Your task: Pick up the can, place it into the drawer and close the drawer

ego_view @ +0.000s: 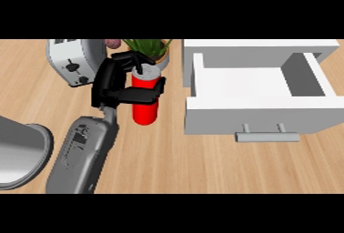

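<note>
Wrapping the can point(144, 107) mid-body in front of the potted plant, the left hand point(118, 86) grips something rigid, smooth, probably light.

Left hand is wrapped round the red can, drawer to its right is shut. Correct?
Not quite: the drawer is pulled open, its white inside showing, in the head view. The rest holds: the left hand is curled round the red can, and the drawer sits to its right.

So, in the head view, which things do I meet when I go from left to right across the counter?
Metal bowl → toaster → left hand → red can → open white drawer.
</note>
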You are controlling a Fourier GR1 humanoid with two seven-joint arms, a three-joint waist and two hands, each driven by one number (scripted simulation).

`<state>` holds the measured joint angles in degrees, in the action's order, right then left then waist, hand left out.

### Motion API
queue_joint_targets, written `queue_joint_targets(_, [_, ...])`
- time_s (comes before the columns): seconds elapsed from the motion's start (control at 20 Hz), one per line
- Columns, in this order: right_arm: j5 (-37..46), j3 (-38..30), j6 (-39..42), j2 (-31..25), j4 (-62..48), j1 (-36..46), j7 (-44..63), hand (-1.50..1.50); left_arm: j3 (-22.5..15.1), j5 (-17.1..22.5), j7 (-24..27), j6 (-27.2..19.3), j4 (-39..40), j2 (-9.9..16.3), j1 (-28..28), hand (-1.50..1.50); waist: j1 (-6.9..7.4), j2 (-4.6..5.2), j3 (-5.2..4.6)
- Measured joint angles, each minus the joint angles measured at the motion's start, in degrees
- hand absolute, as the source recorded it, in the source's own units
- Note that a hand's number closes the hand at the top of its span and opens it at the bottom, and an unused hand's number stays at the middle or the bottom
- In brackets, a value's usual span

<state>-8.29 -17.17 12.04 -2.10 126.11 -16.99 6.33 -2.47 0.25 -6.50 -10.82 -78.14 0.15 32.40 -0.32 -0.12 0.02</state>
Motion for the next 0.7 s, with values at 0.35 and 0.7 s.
queue_joint_targets(0.35, [1.8, 1.6, -0.7, 0.9, 0.3, 0.8, 0.1, -1.5, -6.0, -0.9, -6.7, -8.1, 2.2, -0.1, 11.5, 1.5, -0.39, 0.1, 0.0])
queue_joint_targets(0.7, [0.4, 0.3, 0.4, 0.5, -0.1, 0.5, -0.3, -1.5, -7.8, 1.6, -10.1, -14.0, 11.3, -0.1, 25.7, 1.5, -0.97, 0.2, 0.01])
